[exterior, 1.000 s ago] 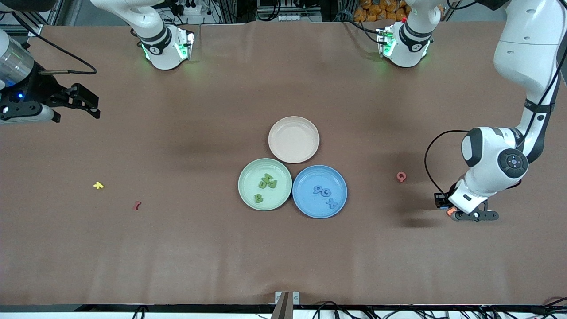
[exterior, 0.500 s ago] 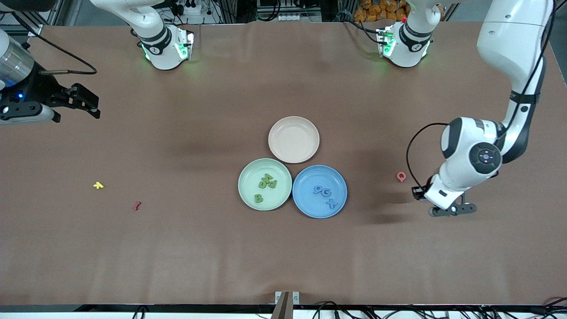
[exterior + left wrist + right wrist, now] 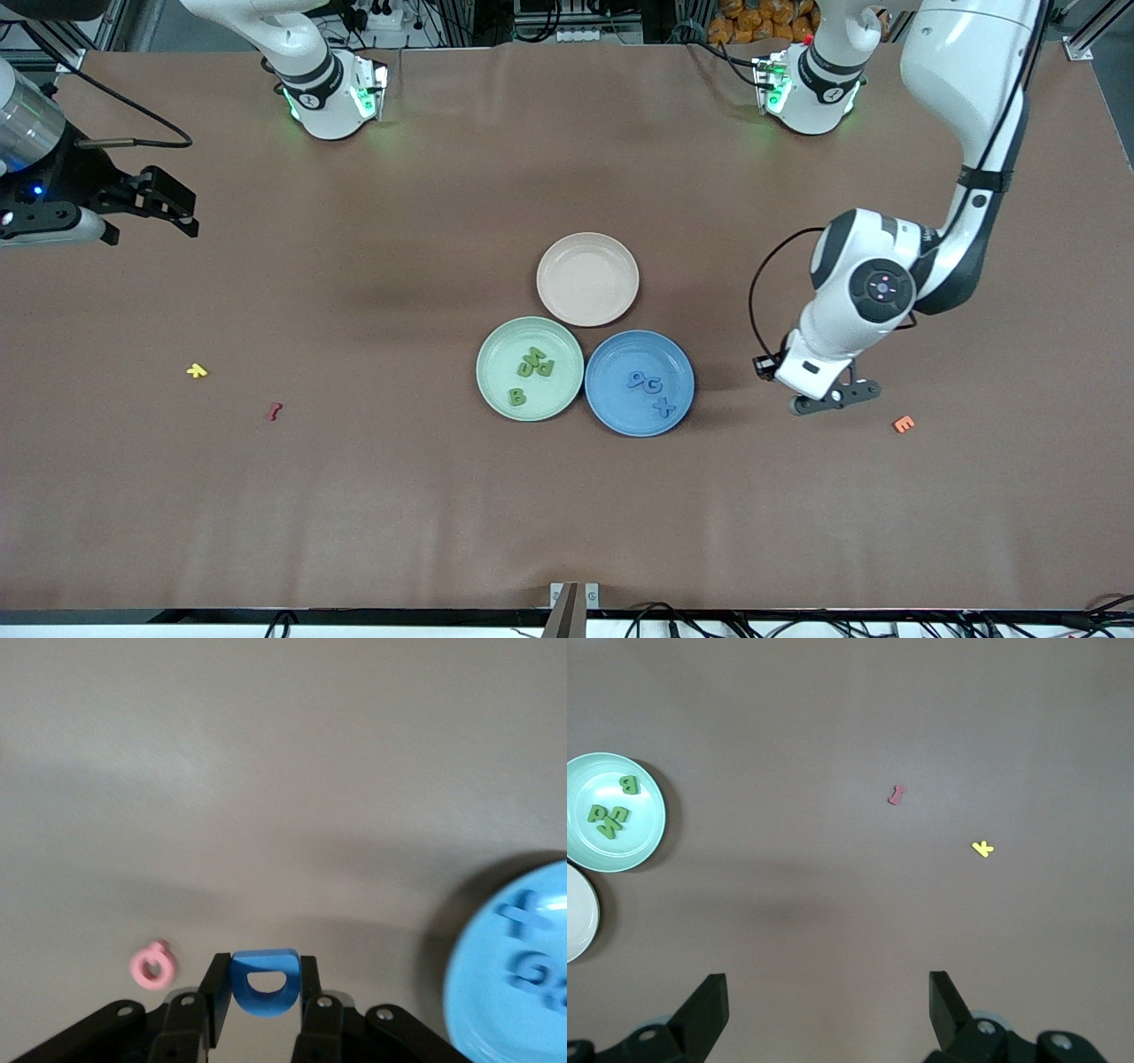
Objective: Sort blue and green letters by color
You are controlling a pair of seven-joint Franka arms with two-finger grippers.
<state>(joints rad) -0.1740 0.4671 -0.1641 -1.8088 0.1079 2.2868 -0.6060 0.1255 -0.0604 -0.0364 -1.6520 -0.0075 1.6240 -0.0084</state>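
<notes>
My left gripper hangs over the table between the blue plate and the orange E, shut on a blue D-shaped letter. In the left wrist view this gripper clamps the letter on both sides. Three blue letters lie in the blue plate. Several green letters lie in the green plate; the right wrist view also shows those green letters. My right gripper waits open over the right arm's end of the table, and in its own view the right gripper holds nothing.
A pale pink plate stands farther from the front camera than the two coloured plates. An orange E lies toward the left arm's end. A pink Q lies under the left gripper. A yellow piece and a dark red piece lie toward the right arm's end.
My left arm has risen from beside the orange E and swung toward the blue plate with the blue letter. The E is uncovered and the pink Q is under the arm.
</notes>
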